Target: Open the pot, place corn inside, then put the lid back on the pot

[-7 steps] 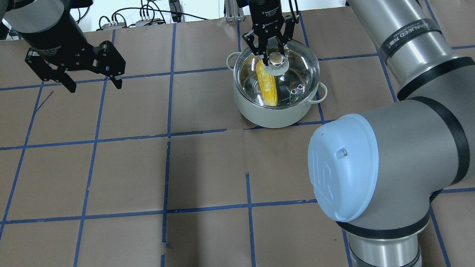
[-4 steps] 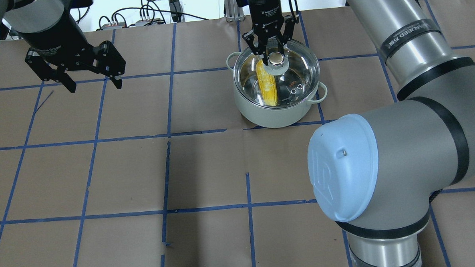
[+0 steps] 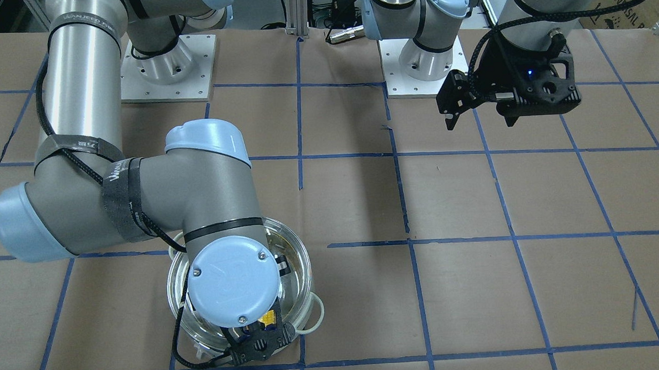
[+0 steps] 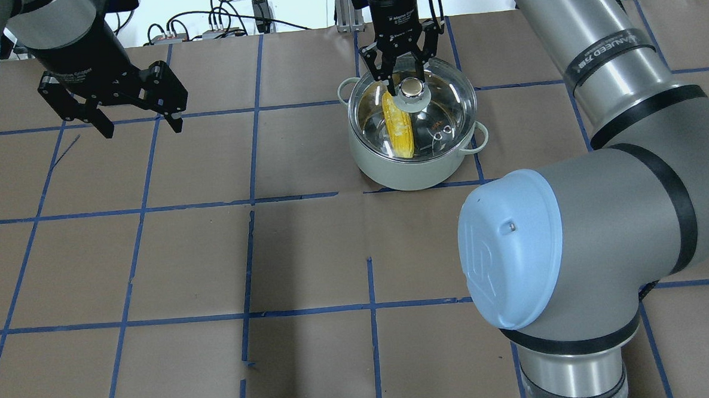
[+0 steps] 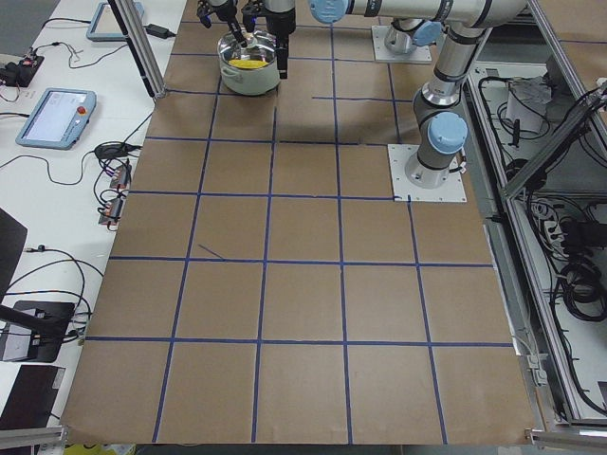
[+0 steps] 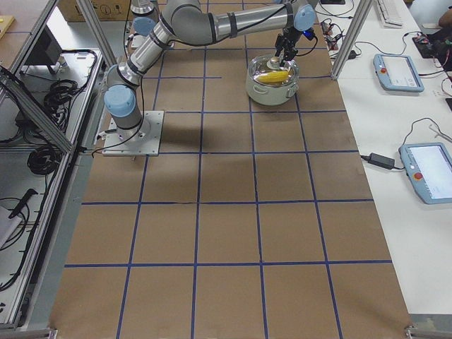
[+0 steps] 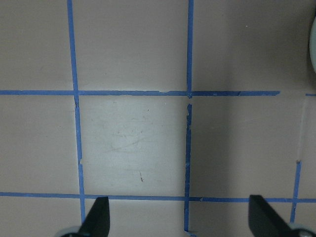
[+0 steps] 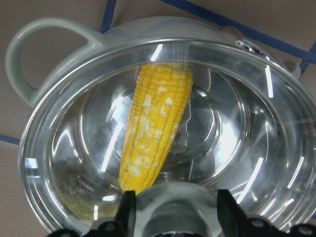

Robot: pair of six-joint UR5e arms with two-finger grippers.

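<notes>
The steel pot (image 4: pixel 413 168) stands at the table's far middle, with the yellow corn (image 4: pixel 399 125) lying inside it. The clear glass lid (image 4: pixel 443 108) rests on the pot's rim, and its cream-capped knob (image 4: pixel 411 89) is at the centre. My right gripper (image 4: pixel 405 80) is open just above the knob, a finger on each side. In the right wrist view the corn (image 8: pixel 155 133) shows through the lid (image 8: pixel 247 148), and the knob (image 8: pixel 173 207) sits between my fingers (image 8: pixel 127 212). My left gripper (image 4: pixel 140 126) is open and empty, high over the table's far left.
The brown paper table (image 4: pixel 309 255) has a blue tape grid. Cables and boxes (image 4: pixel 221 25) lie beyond the far edge. My right arm's elbow (image 4: pixel 512 252) hangs over the near right. In the front view that arm (image 3: pixel 196 191) covers most of the pot (image 3: pixel 315 313).
My right gripper has opened a little at the knob. The lid has stayed on the pot. The left arm has not moved.
</notes>
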